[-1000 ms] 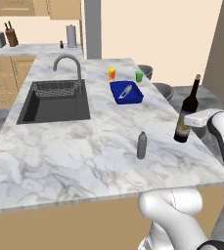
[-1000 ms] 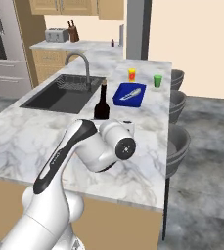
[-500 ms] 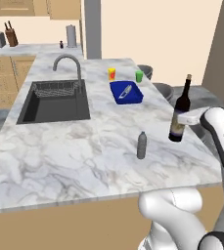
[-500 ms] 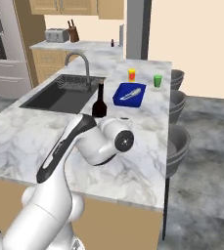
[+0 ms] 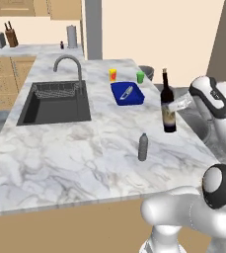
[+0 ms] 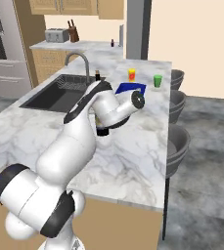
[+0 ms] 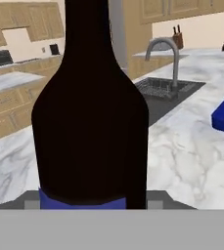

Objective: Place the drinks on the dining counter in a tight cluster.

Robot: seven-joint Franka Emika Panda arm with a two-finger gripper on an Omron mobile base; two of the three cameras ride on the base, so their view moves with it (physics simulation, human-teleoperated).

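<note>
Two bottles, left base view: you see the wine bottle [image 5: 168,103] upright near the right edge of the dining counter [image 5: 60,148], and the small grey bottle [image 5: 143,147] standing apart in front of it.
Claw, left base view: the gripper [image 5: 175,105] is clamped around the wine bottle's body at the pale label.
Extras, left base view: you get the sink [image 5: 55,102], faucet [image 5: 70,66], blue tray [image 5: 127,93], yellow cup [image 5: 113,75] and green cup [image 5: 140,77].
Right base view: your arm [image 6: 91,114] covers the bottle's middle; its top [image 6: 98,74] pokes above and its base shows below.
Hand view: the dark glass of the wine bottle [image 7: 91,112] looms close, with a blue band at the bottom.
</note>
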